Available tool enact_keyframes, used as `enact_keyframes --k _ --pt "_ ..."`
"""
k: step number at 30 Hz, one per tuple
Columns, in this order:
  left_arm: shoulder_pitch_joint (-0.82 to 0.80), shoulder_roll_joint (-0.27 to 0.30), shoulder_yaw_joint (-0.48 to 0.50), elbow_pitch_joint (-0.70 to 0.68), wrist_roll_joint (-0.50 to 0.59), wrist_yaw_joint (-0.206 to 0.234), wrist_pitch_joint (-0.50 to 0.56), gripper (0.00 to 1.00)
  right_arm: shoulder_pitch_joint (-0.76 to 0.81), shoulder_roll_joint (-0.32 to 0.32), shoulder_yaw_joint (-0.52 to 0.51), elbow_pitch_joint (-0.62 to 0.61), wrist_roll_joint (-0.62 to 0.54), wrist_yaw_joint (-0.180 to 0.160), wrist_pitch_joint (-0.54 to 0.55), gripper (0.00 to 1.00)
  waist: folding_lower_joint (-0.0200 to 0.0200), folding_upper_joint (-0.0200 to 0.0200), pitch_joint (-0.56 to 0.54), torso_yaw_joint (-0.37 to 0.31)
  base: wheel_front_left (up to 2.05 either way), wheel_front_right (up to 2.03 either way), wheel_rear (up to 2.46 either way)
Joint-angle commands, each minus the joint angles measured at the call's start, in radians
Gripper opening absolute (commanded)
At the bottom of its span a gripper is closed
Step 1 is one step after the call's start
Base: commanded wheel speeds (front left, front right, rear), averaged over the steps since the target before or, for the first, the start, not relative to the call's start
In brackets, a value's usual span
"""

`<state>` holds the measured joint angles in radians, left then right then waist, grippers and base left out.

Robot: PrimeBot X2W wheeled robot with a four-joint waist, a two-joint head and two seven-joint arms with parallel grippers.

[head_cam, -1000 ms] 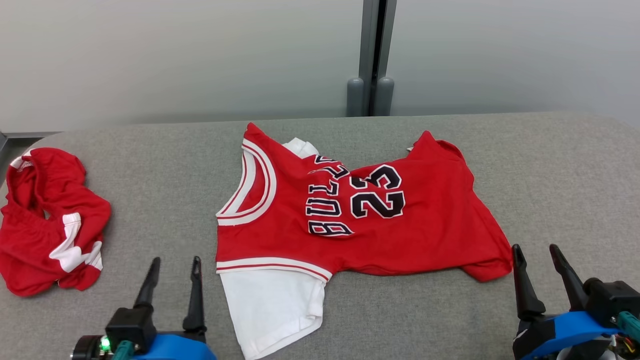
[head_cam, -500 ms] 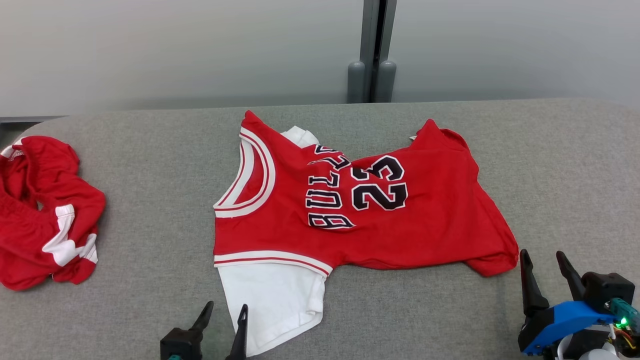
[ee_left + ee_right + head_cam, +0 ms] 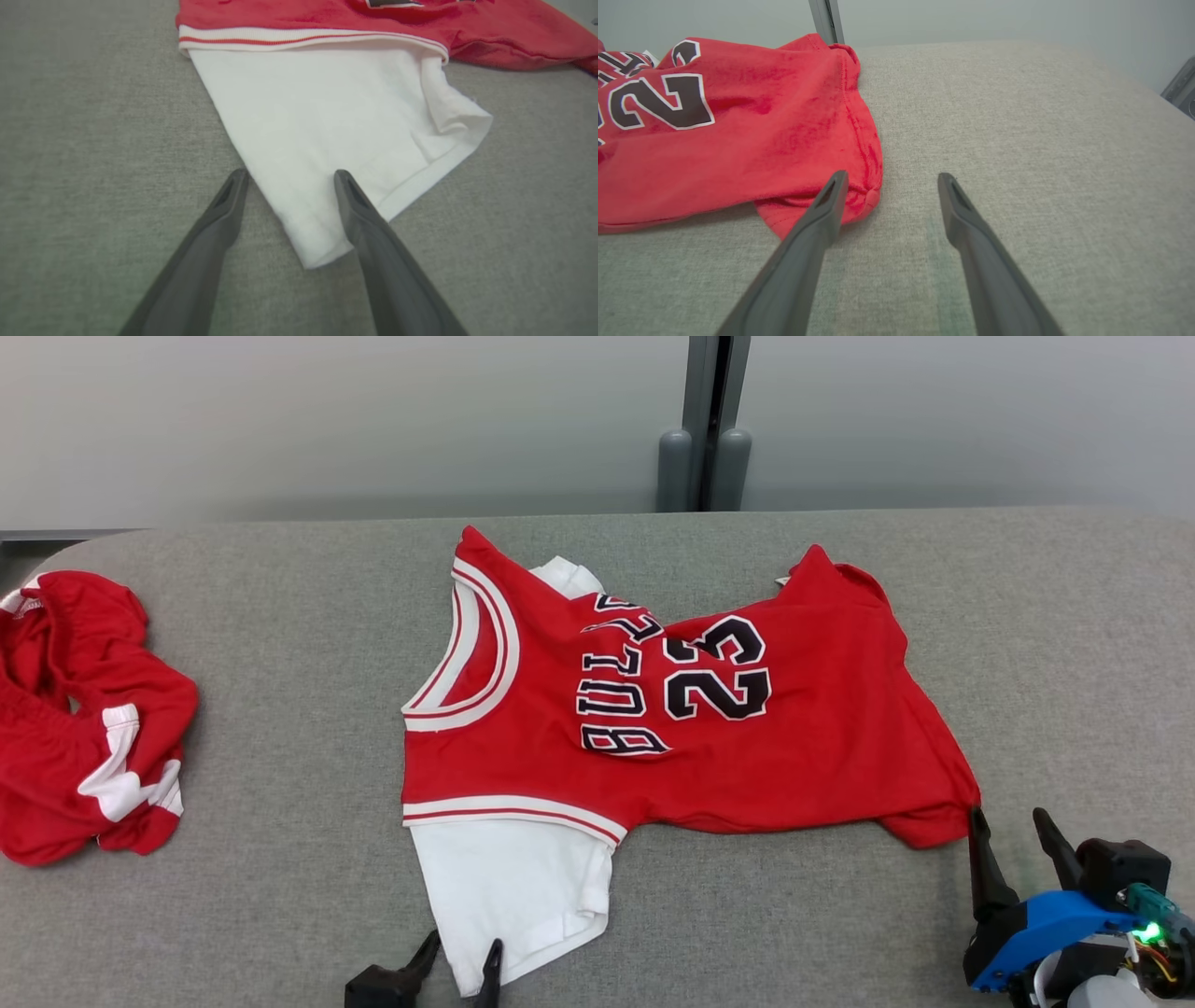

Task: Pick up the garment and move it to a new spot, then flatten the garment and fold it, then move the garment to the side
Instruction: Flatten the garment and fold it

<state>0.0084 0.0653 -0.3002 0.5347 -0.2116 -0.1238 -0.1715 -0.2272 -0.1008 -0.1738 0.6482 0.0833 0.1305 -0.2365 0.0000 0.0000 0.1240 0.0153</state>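
Both grippers have closed in on the jersey (image 3: 747, 747), which lies mid-counter (image 3: 280, 756). The left gripper (image 3: 290, 173) now straddles the white sleeve (image 3: 327, 116) at its corner, and the right gripper (image 3: 893, 176) sits at the red hem corner (image 3: 859, 196) — both stand wide, nothing held. To lift cleanly, lower each so one finger slides under the cloth, pinch every layer, then raise both together — evenly.

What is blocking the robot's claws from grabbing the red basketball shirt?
Nothing visible. The open left gripper is at the white sleeve corner of the red number-23 jersey; the open right gripper is beside its red corner.
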Motion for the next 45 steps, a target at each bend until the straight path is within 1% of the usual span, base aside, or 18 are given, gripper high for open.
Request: enact_keyframes --k 1,10,11,12,13,19,24,26,27,31,36,42,43,45 --pt "0.005 -0.003 -0.011 0.015 -0.001 -0.008 0.014 1.00 -0.013 -0.005 0.000 0.004 0.003 0.000 -0.004 1.00 0.0000 0.0000 0.001 0.000 0.00 0.00 0.00" --pt "-0.047 -0.010 -0.074 0.055 -0.051 -0.010 0.027 1.00 -0.043 -0.013 0.018 0.069 0.008 0.001 -0.021 1.00 0.0000 0.0000 0.012 0.001 0.00 0.00 0.00" --pt "-0.055 -0.010 -0.077 0.059 -0.054 -0.010 0.021 0.49 -0.044 -0.015 0.020 0.077 0.010 0.000 -0.021 1.00 0.0000 0.0000 0.013 0.002 0.00 0.00 0.00" --pt "-0.064 -0.009 -0.078 0.062 -0.059 -0.010 0.014 0.31 -0.046 -0.017 0.022 0.086 0.013 0.000 -0.022 1.00 0.0000 0.0000 0.015 0.003 0.00 0.00 0.00" --pt "-0.072 -0.009 -0.079 0.064 -0.063 -0.010 0.008 0.00 -0.049 -0.018 0.023 0.092 0.015 0.001 -0.023 1.00 0.0000 0.0000 0.016 0.004 0.00 0.00 0.00" --pt "-0.104 0.008 -0.061 0.059 -0.076 -0.005 -0.033 0.00 -0.076 -0.026 0.042 0.147 0.033 0.000 -0.024 1.00 0.0000 0.0000 0.027 0.015 0.00 0.00 0.00" --pt "-0.122 0.012 -0.055 0.042 -0.079 0.002 -0.051 0.00 -0.102 -0.019 0.093 0.195 0.065 0.001 -0.022 1.00 0.0000 0.0000 0.037 0.027 0.00 0.00 0.00" --pt "-0.123 0.011 -0.055 0.032 -0.080 0.007 -0.056 0.00 -0.107 -0.015 0.119 0.211 0.087 0.001 -0.015 0.41 0.0000 0.0000 0.039 0.030 0.00 0.00 0.00" --pt "-0.125 0.011 -0.055 0.026 -0.081 0.009 -0.061 0.00 -0.108 -0.015 0.135 0.218 0.100 0.002 -0.011 0.00 0.0000 0.0000 0.039 0.032 0.00 0.00 0.00" --pt "-0.129 0.010 -0.054 0.005 -0.086 0.011 -0.071 0.00 -0.101 -0.029 0.180 0.200 0.142 0.001 -0.020 0.00 0.0000 0.0000 0.035 0.035 0.00 0.00 0.00" --pt "-0.126 0.012 -0.036 -0.040 -0.103 0.014 -0.083 0.00 -0.069 -0.042 0.234 0.115 0.190 0.001 -0.028 0.00 0.0000 0.0000 0.014 0.029 0.00 0.00 0.00" --pt "-0.173 0.040 0.001 -0.125 -0.120 0.014 -0.087 0.00 -0.035 -0.065 0.315 -0.063 0.237 0.001 -0.030 0.00 0.0000 0.0000 -0.005 0.015 0.00 0.00 0.00" --pt "-0.204 0.054 0.018 -0.152 -0.126 0.014 -0.082 0.00 -0.036 -0.076 0.336 -0.125 0.249 0.001 -0.030 0.00 0.0000 0.0000 -0.008 0.010 0.00 0.00 0.00" --pt "-0.244 0.070 0.031 -0.176 -0.132 0.016 -0.072 0.00 -0.051 -0.086 0.354 -0.180 0.267 0.001 -0.030 0.00 0.0000 0.0000 -0.008 0.002 0.00 0.00 0.00"
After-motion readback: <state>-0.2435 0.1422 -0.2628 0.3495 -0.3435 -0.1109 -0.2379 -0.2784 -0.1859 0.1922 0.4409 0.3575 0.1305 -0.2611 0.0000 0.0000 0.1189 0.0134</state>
